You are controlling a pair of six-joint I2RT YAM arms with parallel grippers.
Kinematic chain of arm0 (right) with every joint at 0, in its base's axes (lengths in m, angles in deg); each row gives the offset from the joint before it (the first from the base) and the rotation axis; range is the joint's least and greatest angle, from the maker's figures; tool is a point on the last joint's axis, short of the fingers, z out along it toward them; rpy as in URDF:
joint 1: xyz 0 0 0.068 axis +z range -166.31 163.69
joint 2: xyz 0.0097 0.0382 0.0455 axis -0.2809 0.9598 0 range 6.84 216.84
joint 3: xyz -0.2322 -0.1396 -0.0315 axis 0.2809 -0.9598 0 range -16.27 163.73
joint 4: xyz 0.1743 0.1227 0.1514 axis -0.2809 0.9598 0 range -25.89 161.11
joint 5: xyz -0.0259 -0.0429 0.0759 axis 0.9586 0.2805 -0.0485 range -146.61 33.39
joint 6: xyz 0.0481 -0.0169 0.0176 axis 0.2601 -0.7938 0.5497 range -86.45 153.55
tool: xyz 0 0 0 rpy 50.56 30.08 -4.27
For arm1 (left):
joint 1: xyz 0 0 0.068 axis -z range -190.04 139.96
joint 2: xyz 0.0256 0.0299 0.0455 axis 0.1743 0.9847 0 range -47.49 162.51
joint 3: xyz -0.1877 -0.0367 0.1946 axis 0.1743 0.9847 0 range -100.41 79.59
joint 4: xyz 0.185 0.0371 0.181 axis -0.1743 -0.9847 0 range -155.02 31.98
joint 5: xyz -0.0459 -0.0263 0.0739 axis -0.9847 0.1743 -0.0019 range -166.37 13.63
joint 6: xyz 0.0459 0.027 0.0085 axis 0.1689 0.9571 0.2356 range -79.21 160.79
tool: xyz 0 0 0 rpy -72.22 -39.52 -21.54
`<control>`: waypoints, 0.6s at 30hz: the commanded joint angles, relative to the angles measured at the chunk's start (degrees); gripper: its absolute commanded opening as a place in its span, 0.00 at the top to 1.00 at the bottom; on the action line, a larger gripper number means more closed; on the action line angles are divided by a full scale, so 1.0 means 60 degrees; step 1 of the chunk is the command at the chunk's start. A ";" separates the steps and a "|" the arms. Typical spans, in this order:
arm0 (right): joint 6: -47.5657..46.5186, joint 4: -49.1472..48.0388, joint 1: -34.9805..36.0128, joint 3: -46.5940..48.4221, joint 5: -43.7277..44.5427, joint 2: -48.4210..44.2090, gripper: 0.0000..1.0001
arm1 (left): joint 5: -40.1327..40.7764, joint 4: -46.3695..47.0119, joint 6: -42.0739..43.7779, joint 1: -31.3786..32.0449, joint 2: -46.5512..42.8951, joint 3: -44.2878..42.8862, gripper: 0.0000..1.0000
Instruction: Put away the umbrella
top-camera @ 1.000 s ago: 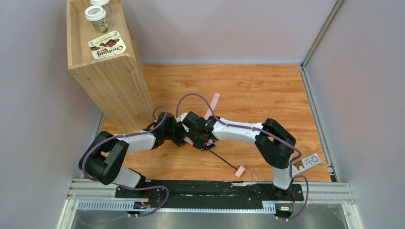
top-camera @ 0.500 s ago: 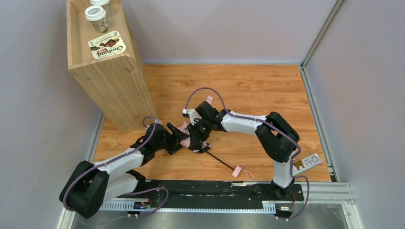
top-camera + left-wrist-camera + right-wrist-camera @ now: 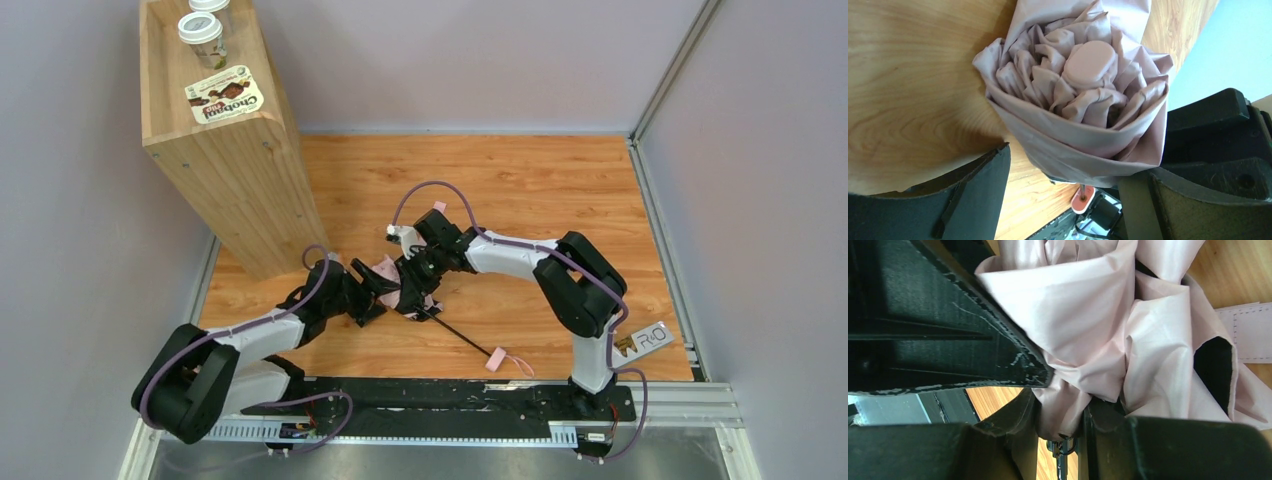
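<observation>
Umbrella (image 3: 1083, 90) bundled, lying mid-bench (image 3: 560, 180). Right claw (image 3: 1063, 405) clenched on fabric folds. Left claw (image 3: 1078, 165) released, straddling bundle end. Risk: grip holds loose cloth only; lift could unfurl bundle, drag black shaft (image 3: 465, 335).

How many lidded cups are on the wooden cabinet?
2. One white-lidded paper cup stands on the tall wooden cabinet; the second cup sits behind it, cropped by the frame edge. More may be cropped out.

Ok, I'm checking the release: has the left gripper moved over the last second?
Yes. The left gripper has pulled back from the wooden box, toward the near edge of the table.
</observation>
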 commanded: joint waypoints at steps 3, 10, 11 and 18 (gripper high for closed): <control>-0.0373 0.0992 0.0051 -0.0131 -0.0356 0.0487 1.00 | 0.0969 -0.0585 -0.0353 0.0004 0.1271 -0.0714 0.18; -0.0916 0.1578 0.0080 0.0411 -0.1000 0.0575 1.00 | 0.1089 -0.2174 -0.0413 0.0048 0.3924 -0.1611 0.25; -0.0916 0.1564 0.0066 0.0455 -0.1045 0.0561 1.00 | 0.1089 -0.1695 -0.0442 0.0048 0.4245 -0.1393 0.33; -0.0901 0.1608 0.0153 0.0397 -0.0885 0.0297 1.00 | 0.0694 -0.0577 -0.0091 0.0063 0.4819 -0.0966 0.90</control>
